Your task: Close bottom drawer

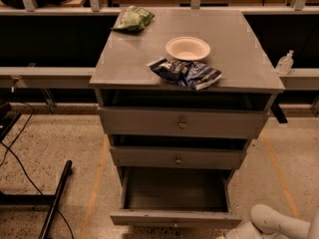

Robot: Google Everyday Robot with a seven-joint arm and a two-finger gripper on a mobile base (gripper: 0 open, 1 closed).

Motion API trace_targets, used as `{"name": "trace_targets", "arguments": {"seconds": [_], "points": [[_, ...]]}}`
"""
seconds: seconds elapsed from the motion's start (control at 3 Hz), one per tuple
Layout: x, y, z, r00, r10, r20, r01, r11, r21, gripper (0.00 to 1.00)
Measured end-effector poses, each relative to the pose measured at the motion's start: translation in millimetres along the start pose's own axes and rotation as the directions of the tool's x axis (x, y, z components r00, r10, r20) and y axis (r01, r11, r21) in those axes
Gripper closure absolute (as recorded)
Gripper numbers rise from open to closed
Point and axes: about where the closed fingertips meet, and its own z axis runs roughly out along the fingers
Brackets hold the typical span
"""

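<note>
Bottom drawer (174, 217) stands wide open; claw (238, 231) low by its right front corner, open or closed can't tell; judge best to push mid-front, squarely, straight inward.

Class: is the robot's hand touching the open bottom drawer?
Cannot tell. The camera view shows the hand at the bottom edge, close beside the bottom drawer's front corner, but the frame cuts off where they would meet.

Grey bottom drawer (175, 218), white pincer (234, 233) (bottom right), blue-white bag (185, 73), speckled floor (50, 138).
</note>
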Motion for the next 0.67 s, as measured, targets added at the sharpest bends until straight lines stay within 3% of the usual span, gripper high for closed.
{"name": "trace_targets", "arguments": {"seconds": [0.67], "points": [[-0.4,-36.8,34.6,0.996,-0.055,0.066,0.05,0.9963,0.07,0.64]]}}
